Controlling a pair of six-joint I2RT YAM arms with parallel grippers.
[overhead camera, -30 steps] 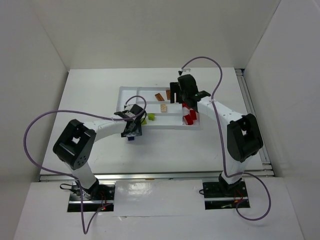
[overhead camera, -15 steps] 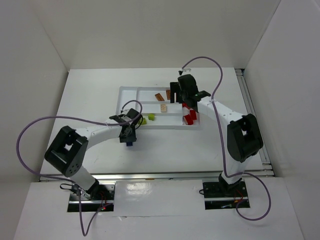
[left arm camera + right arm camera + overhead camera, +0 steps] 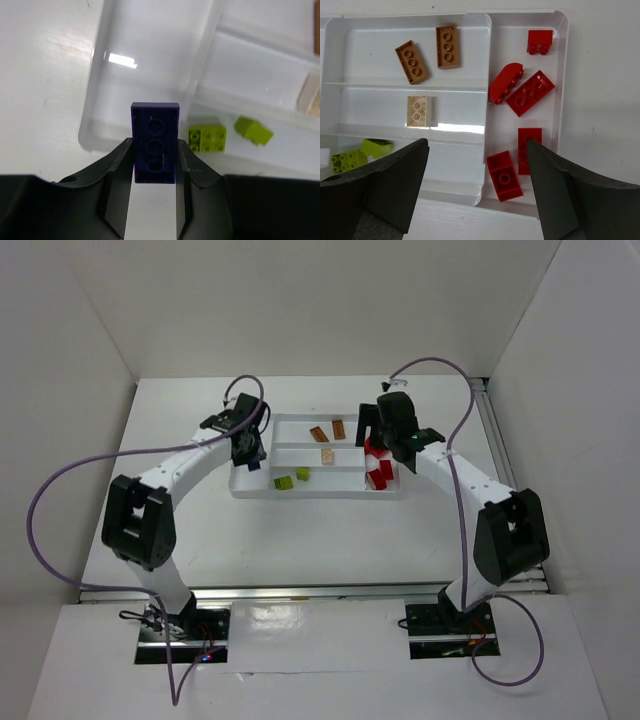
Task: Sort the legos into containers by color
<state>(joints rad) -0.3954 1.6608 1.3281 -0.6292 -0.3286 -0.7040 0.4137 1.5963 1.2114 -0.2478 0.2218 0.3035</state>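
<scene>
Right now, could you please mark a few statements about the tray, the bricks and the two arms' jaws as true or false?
1. The left jaws are shut on a dark blue brick. True.
2. The tan brick shares a slot with the orange-brown bricks. False: it lies alone in the next slot.
3. Five red bricks lie in the sideways slot at the right end of the tray. True.
4. The right jaws grip a red brick. False: they stand open and empty above the tray.
5. Three yellow-green bricks lie in the tray. False: there are two yellow-green bricks.
</scene>
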